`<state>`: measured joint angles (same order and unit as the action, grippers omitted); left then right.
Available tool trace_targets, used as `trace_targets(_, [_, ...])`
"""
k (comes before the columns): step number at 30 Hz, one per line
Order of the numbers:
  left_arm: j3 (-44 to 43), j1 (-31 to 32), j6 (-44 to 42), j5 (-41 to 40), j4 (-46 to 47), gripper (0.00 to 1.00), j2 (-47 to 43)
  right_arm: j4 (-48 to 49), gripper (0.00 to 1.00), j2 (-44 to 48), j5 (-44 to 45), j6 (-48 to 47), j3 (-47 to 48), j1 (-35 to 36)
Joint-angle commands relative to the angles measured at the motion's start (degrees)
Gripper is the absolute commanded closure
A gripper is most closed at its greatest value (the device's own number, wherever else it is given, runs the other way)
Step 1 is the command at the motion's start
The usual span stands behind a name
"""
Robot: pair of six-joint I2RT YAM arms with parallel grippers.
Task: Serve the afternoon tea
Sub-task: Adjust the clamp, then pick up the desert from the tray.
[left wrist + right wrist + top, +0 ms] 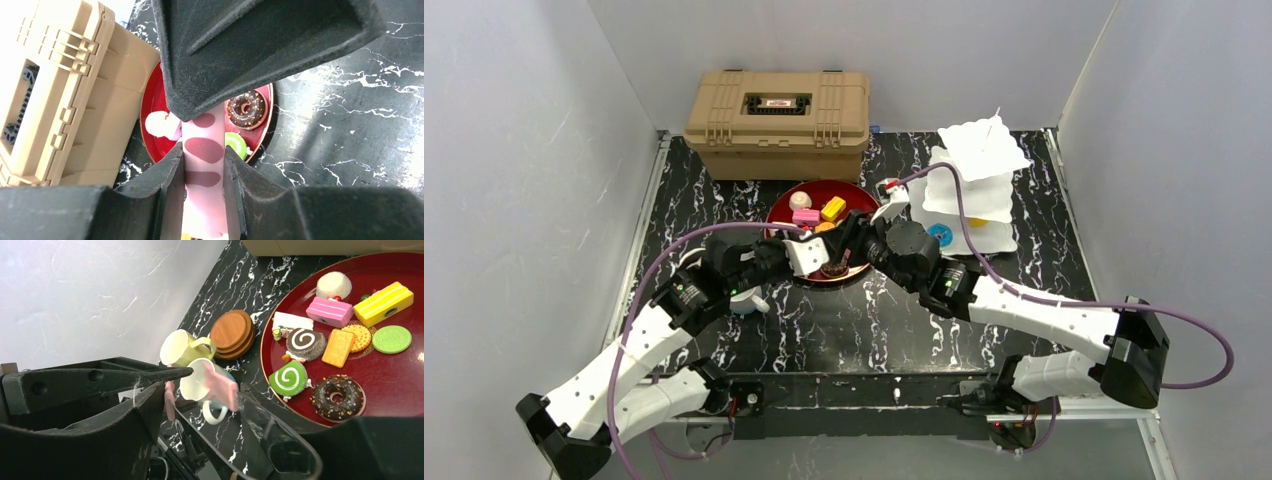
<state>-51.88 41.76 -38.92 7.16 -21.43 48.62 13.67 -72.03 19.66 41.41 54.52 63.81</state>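
Pink dark-spotted piece [205,210]: clenched in my left gripper [202,160], above the near rim of the red plate [771,215], mid-counter toward the far edge. My right gripper [856,245] crowds it, and I cannot tell its state. Hazard: finger contact may dislodge the piece or push the chocolate donut [245,107] off the rim.

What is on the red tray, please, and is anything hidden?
A chocolate donut, green swirl roll, pink cake slice, yellow cake slice and orange biscuit, among others. Part of the tray's middle is covered.
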Motion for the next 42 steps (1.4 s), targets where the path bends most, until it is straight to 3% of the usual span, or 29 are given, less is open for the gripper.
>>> trace_targets(1, [-2.6,0.4,0.6,2.6,4.3,0.97,-0.3,0.9,0.48,2.5,0.0,-1.5,-0.1,0.9])
trace_targets(9, [-5.1,0.5,2.4,1.9,0.8,0.06,-2.1,-7.1,0.47,6.7,5.4,-9.7,0.7,0.9])
trace_targets(10, [-6.0,0.5,3.3,2.0,-1.1,0.02,-2.4,-8.1,0.46,7.1,6.4,-11.4,0.7,0.9])
trace_targets(15, [-10.7,0.5,9.3,-2.2,-10.2,0.02,-2.3,-11.3,0.46,5.3,8.8,-19.3,2.3,0.3])
trace_targets(19, [-11.7,-1.2,14.3,-6.1,-11.9,0.02,-1.7,-10.5,0.45,1.5,9.1,-22.5,3.9,-0.2])
trace_targets(26, [-17.2,-10.1,19.6,-2.4,-18.5,0.02,5.2,-9.0,0.42,-4.8,12.2,-26.4,6.7,-0.3])
trace_targets(30, [-19.9,-15.6,21.4,0.9,-19.8,0.02,9.0,-8.3,0.39,-6.9,13.4,-27.9,7.4,-0.3])
trace_targets(42, [-20.9,-20.3,23.0,-1.1,-17.4,0.02,12.8,-9.8,0.34,-12.7,16.3,-32.6,11.6,-0.8])
